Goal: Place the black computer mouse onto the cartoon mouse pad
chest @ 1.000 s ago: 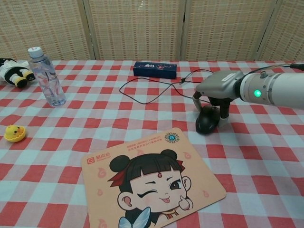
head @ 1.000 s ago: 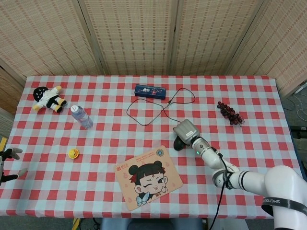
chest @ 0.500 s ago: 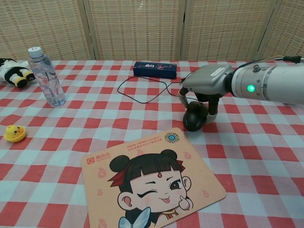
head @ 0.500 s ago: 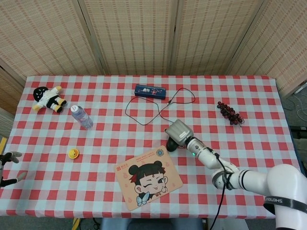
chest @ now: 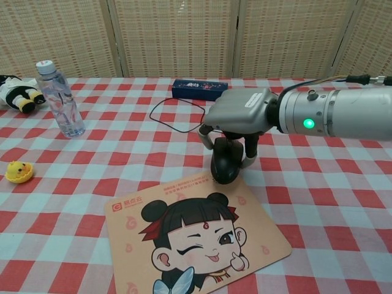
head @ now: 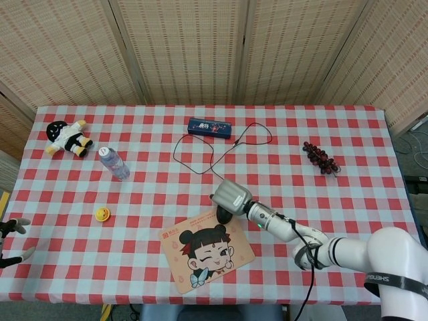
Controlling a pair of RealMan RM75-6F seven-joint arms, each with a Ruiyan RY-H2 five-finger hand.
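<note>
Right robot hand (chest: pixel 236 122) is clamped on the black computer mouse (chest: pixel 225 160), fingers (chest: pixel 209 141) hooked down either side of it, palm over the top. Mouse sits at the far edge of the cartoon mouse pad (chest: pixel 196 236), right by the pad's top corner logo; from the chest view its near end looks to be just over or touching the pad edge, rest over the checked surface (chest: pixel 122 153). Can't tell if it's lifted or dragging.

Left robot hand (head: pixel 10 234) is at the far left edge of the head view, fingers apart, holding nothing.

Progress, my read: grasp done, transport nearly done. Left: bring the mouse fully over the pad, set it down, release.

Orientation: long axis runs roughly near-far in the chest view, tilted nose-down toward the pad. The cable (chest: pixel 174 119) trails from the far end toward the dark blue box (chest: pixel 199 89), so the front likely faces away from the robot.
</note>
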